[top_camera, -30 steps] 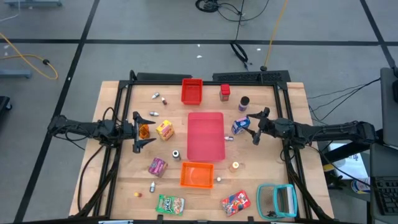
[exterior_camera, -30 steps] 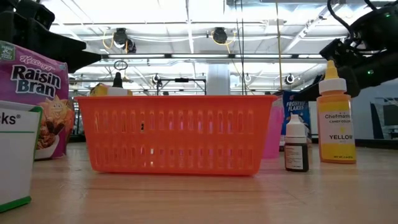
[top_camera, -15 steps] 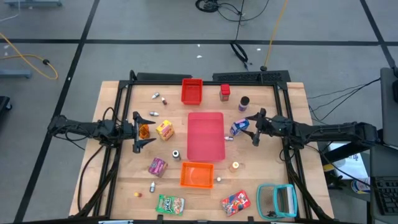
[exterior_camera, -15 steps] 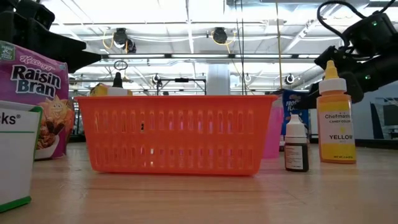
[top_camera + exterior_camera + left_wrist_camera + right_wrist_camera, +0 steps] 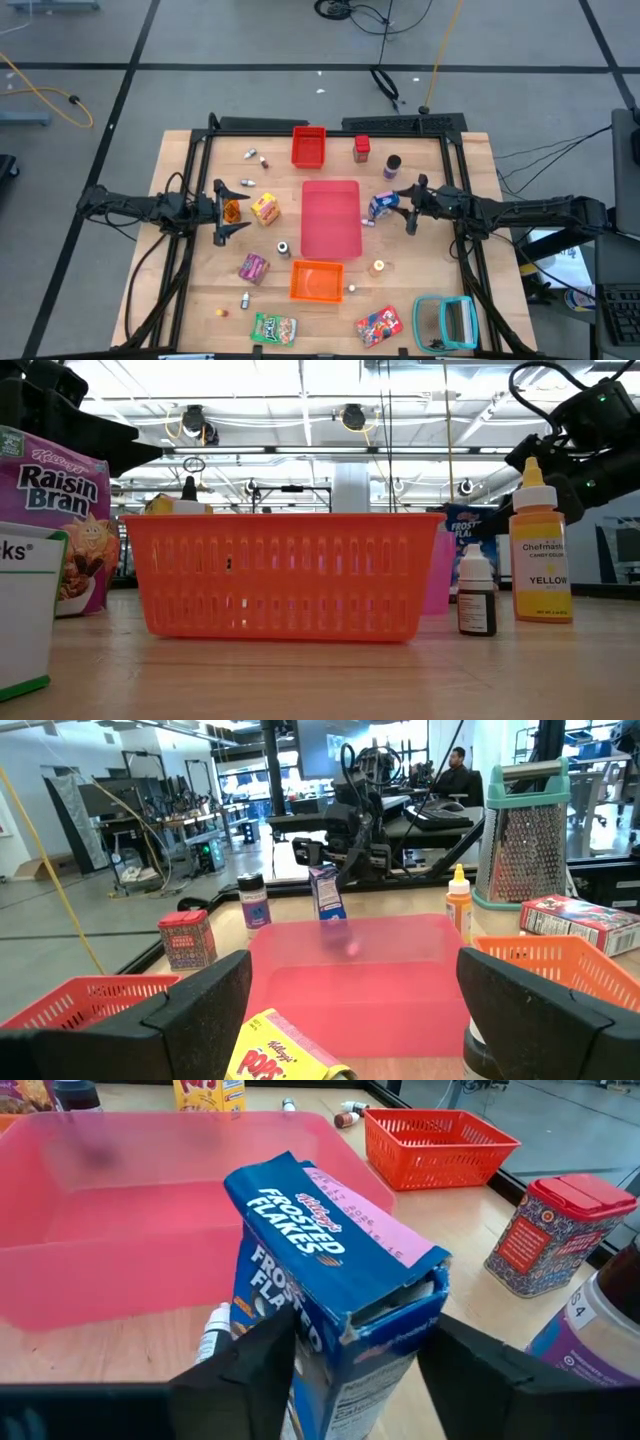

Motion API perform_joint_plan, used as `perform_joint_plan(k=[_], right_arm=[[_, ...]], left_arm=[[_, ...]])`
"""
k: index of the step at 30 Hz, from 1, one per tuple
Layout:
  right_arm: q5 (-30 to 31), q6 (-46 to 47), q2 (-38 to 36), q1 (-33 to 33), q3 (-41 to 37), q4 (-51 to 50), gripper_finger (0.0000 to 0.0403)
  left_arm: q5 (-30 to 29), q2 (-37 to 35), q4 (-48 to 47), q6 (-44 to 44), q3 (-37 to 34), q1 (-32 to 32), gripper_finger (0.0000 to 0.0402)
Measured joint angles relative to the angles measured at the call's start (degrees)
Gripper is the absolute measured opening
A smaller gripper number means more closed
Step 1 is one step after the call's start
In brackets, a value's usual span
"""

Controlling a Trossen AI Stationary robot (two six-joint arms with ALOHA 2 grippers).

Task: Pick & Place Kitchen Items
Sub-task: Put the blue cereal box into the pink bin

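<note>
From above, the right gripper (image 5: 398,205) is at the blue cereal box (image 5: 384,205), right of centre beside the pink tray (image 5: 331,235). In its wrist view the fingers have narrowed around the box (image 5: 330,1315), probably just gripping. The left gripper (image 5: 221,213) waits spread wide, centre-left.

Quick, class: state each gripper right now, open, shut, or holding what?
Left gripper: open, holding nothing.
Right gripper: fingers on either side of the blue Frosted Flakes carton; a firm grip cannot be told.
</note>
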Motion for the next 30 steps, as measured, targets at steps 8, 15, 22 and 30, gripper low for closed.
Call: perform_joint_plan(k=[8, 15, 22, 30], right_arm=[[0.1, 1.1, 0.0, 0.0, 0.0, 0.0, 0.0139], [2.6, 1.2, 0.0, 0.0, 0.5, -0.1, 0.0135], [3.5, -1.2, 0.0, 0.0, 4.6, -0.3, 0.0134], [3.5, -1.5, 0.9, 0.0, 11.1, -2.6, 0.0134]], left_arm=[[0.0, 0.0, 0.0, -1.0, 0.0, 0.0, 0.0351], [0.0, 0.0, 0.0, -2.5, 0.0, 0.0, 0.0351], [0.0, 0.0, 0.1, -2.6, 0.0, 0.0, 0.0351], [-0.2, 0.0, 2.8, -2.6, 0.0, 0.0, 0.0351]])
